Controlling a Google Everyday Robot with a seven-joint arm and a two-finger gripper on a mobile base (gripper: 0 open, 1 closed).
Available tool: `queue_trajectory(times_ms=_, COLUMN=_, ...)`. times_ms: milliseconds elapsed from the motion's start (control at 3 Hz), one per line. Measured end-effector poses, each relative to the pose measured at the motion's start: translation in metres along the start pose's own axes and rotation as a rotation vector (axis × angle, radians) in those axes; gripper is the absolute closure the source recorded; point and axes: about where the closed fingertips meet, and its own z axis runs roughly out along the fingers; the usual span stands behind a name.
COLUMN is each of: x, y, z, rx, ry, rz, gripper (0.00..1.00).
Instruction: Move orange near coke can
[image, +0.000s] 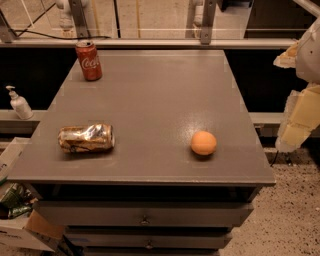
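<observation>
I judge the orange (203, 143) firm, light and roll-prone: grip across its middle. The gripper (298, 120) hangs at the right edge; I cannot tell its state.

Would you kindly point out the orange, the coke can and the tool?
orange (203, 143): camera view, middle of its skin.
coke can (89, 62): camera view, red side at the script.
tool (299, 115): camera view, pale lower part, at the right edge.

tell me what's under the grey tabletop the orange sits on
Below the tabletop sits a dark gap, then two drawer fronts with knobs. Drawer contents are hidden. The gripper hangs beyond the table's right edge.
</observation>
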Motion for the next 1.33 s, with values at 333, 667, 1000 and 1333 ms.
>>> queue_trajectory(times_ms=333, x=0.0, y=0.0, z=0.0, rx=0.003, ry=-0.001, rz=0.001, gripper=0.0)
queue_trajectory(times_ms=667, x=-0.007, y=0.004, z=0.015, rx=0.004, ry=-0.035, rz=0.003, gripper=0.0)
queue_trajectory(times_ms=1000, x=-0.018, y=0.013, z=0.048, rx=0.007, ry=-0.096, rz=0.002, gripper=0.0)
queue_trajectory(times_ms=1333, x=-0.029, y=0.02, z=0.086, rx=-0.001, ry=-0.153, rz=0.009, gripper=0.0)
